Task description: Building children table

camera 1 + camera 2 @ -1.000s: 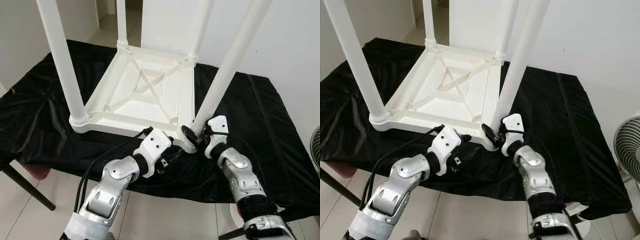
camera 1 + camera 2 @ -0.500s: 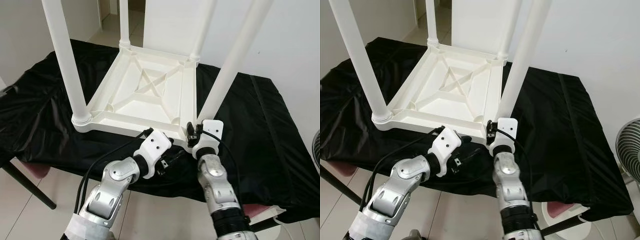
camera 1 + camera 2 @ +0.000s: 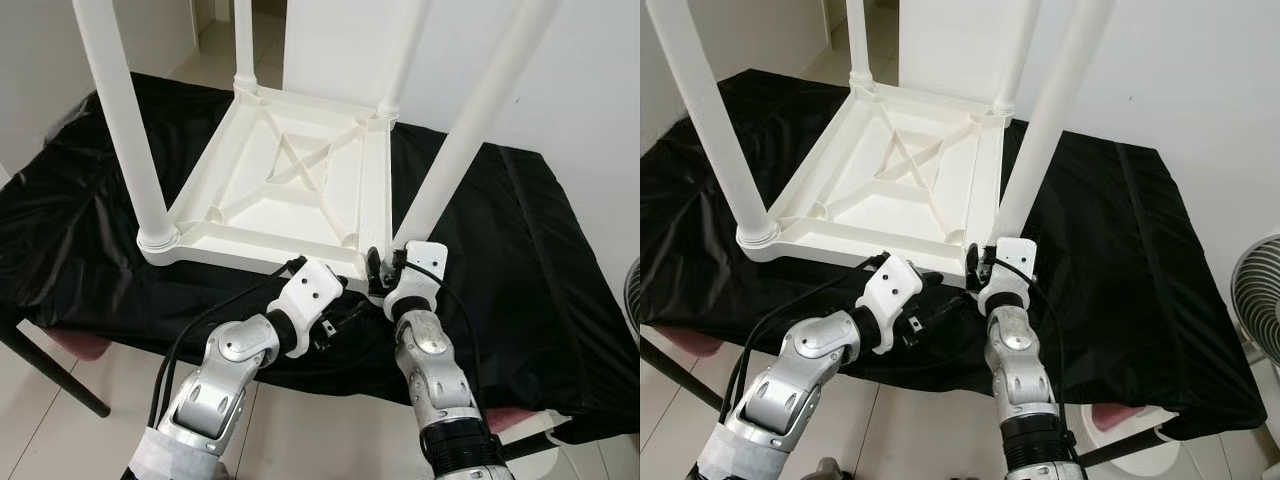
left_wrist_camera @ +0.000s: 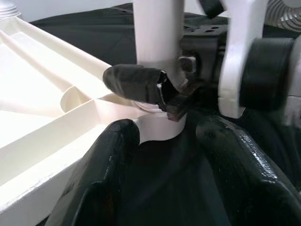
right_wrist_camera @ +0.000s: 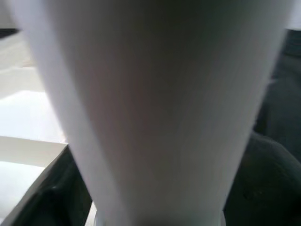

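Note:
A white children's table (image 3: 290, 190) lies upside down on black cloth, its legs pointing up. My right gripper (image 3: 385, 270) is at the base of the near-right leg (image 3: 460, 140), shut on it where it meets the corner socket. In the right wrist view the leg (image 5: 155, 108) runs between the dark fingers (image 5: 263, 183). My left gripper (image 4: 164, 174) sits low at the tabletop's front edge, just left of that corner. It is open, with only cloth between its fingers (image 4: 110, 165). The right gripper's fingertip (image 4: 136, 81) presses on the leg.
The black cloth (image 3: 520, 250) covers a work table with a dark metal leg (image 3: 50, 375) at the front left. A fan (image 3: 1258, 300) stands at the right, and a white basin (image 3: 1135, 445) lies on the floor beneath. The near-left leg (image 3: 125, 130) rises high.
My right forearm has swung in from the right to stand below the corner, the gripper turning around the leg's base. The left arm has stayed put.

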